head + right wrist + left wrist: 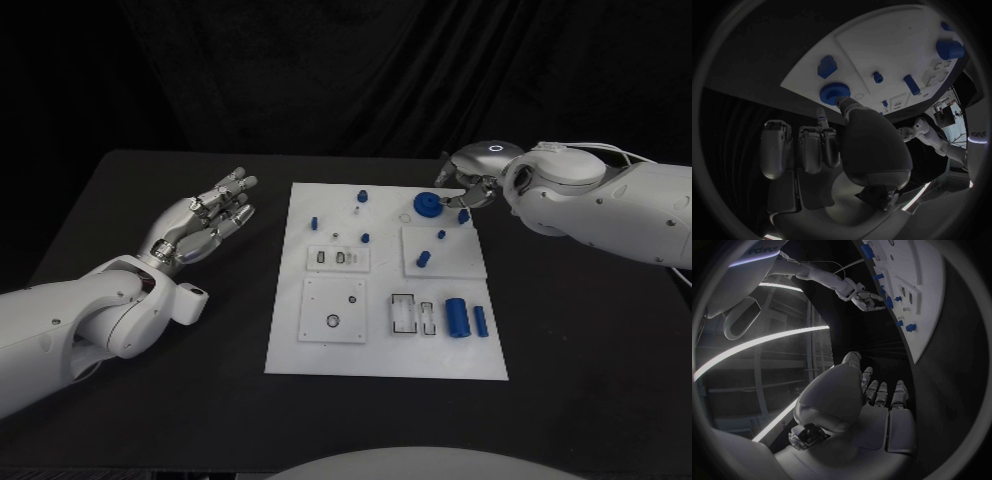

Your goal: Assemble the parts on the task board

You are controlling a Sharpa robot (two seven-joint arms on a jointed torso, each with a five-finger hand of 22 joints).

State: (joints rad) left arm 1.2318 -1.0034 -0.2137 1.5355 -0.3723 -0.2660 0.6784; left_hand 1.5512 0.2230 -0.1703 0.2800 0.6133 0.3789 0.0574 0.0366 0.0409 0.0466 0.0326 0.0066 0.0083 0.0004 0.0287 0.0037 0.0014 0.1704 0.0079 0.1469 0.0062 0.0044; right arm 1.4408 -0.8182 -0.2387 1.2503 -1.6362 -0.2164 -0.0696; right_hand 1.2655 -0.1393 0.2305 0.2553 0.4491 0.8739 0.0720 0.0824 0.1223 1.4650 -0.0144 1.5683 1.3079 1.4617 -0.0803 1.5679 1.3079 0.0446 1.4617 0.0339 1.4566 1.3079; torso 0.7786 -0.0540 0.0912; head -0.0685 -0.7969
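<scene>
The blue knob (pixel 427 204) stands at the far right of the board (pixel 387 355), just beside the right hand (pixel 472 182), whose thumb tip touches its rim; nothing is gripped. A small peg (pixel 463 215) stands beside the knob. The left hand (pixel 206 222) hovers spread and empty over the bench (pixel 173 400), left of the board.

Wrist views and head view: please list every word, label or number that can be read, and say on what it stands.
"sharpa": a dark word on the robot's body, left wrist view; it is upside down.
Dark lettering on the robot's body, right wrist view: too blurred to read.
Task board: no text can be read on it.
</scene>
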